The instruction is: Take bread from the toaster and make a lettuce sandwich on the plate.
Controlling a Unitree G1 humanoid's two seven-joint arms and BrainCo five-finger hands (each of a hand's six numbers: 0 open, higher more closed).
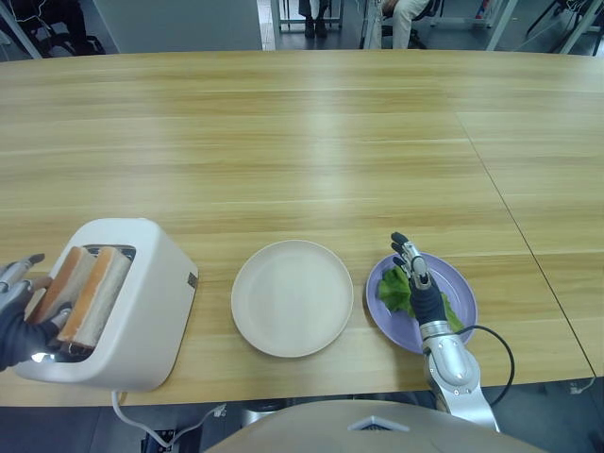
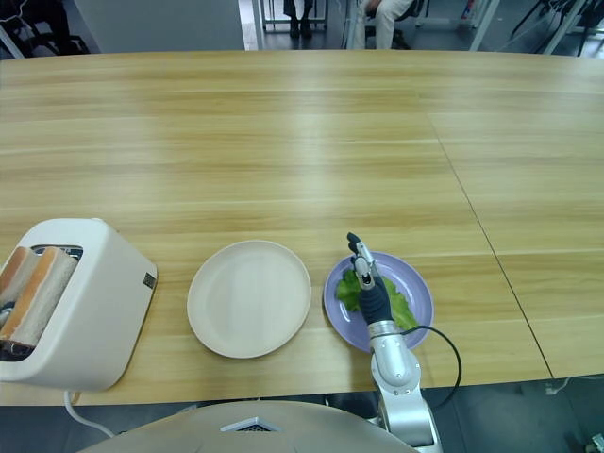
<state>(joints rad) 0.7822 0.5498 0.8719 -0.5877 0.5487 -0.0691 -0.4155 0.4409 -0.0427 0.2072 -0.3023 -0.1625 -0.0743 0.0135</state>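
Bright, even light fell from above; a pale sheen lay across the table (image 1: pixel 311 123), and the toaster (image 1: pixel 142 283) cast only a soft shadow.

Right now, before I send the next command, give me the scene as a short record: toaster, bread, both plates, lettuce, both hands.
toaster: white, near edge, on the robot's left
bread: two slices standing in the slots, not yet taken out
cream plate: centre, no bread or lettuce on it yet
purple plate: just right of the cream plate
lettuce: lying on the purple plate
left hand: against the toaster's left side, by the outer slice; grasp unclear
right hand: over the lettuce, fingers straight, holding nothing
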